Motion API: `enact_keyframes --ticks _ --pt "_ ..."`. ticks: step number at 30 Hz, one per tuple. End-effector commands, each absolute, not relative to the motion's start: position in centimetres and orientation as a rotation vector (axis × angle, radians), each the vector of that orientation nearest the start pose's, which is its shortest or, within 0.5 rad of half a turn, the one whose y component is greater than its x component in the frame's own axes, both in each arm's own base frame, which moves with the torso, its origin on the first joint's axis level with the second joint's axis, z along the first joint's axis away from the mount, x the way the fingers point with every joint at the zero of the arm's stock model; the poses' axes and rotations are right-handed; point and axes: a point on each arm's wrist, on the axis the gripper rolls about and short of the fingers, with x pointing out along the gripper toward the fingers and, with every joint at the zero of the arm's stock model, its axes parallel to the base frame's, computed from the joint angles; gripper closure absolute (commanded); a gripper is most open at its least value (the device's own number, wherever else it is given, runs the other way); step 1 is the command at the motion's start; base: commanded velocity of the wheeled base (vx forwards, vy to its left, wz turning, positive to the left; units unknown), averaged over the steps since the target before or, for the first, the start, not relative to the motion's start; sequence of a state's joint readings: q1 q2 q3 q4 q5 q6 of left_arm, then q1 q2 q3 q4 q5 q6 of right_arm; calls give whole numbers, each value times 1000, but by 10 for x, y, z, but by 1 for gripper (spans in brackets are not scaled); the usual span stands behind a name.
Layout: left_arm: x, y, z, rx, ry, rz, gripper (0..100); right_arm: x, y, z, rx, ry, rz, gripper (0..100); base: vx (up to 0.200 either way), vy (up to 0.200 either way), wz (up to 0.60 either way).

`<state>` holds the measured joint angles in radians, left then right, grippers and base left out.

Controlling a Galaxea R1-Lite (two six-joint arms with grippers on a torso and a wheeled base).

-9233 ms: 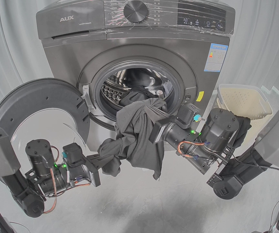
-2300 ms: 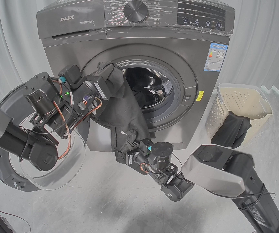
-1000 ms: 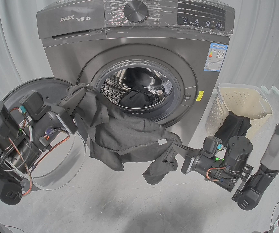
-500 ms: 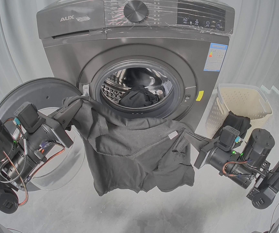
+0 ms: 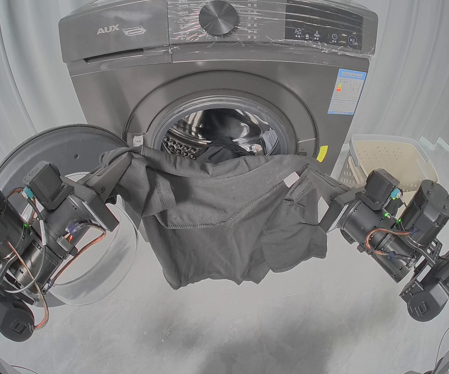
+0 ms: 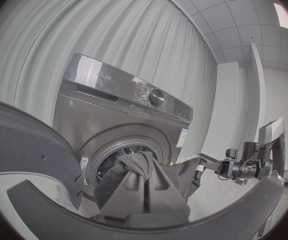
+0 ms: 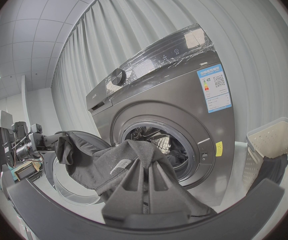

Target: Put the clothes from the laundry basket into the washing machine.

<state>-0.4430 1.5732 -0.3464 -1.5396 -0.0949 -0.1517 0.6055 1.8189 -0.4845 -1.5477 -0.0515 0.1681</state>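
Observation:
A dark grey garment (image 5: pixel 224 209) hangs stretched wide in front of the washing machine (image 5: pixel 214 79), level with the lower rim of its open drum (image 5: pixel 219 136). My left gripper (image 5: pixel 119 164) is shut on its left end, my right gripper (image 5: pixel 315 175) on its right end. Each wrist view shows closed fingers pinching cloth: left gripper (image 6: pixel 146 172), right gripper (image 7: pixel 144 167). More dark clothing lies inside the drum. A dark item (image 7: pixel 270 169) hangs over the rim of the cream laundry basket (image 5: pixel 409 159), right of the machine.
The round machine door (image 5: pixel 42 151) stands swung open on the left, right behind my left arm. Grey floor (image 5: pixel 224 328) spreads in front of the machine. White curtains hang behind.
Both grippers have drawn the garment apart; it went from hanging bunched to hanging spread at the drum's mouth. The right gripper moved up and rightward.

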Motion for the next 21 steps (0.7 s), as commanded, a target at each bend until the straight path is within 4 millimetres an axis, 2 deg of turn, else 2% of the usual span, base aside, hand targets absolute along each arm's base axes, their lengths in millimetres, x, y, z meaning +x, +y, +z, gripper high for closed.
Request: enact_keyframes --ticks 1,4,11,21 --pt "206 -100 195 -205 -281 -558 100 238 163 164 239 -174 569 100 0 0 0" --pt "205 -100 195 -205 -283 -558 100 238 164 165 240 -175 568 100 0 0 0" --pt "204 -99 189 -192 -259 -557 100 242 168 180 308 -231 523 100 0 0 0" --pt "203 -99 195 -199 -283 -558 100 242 168 189 322 -264 521 100 0 0 0"
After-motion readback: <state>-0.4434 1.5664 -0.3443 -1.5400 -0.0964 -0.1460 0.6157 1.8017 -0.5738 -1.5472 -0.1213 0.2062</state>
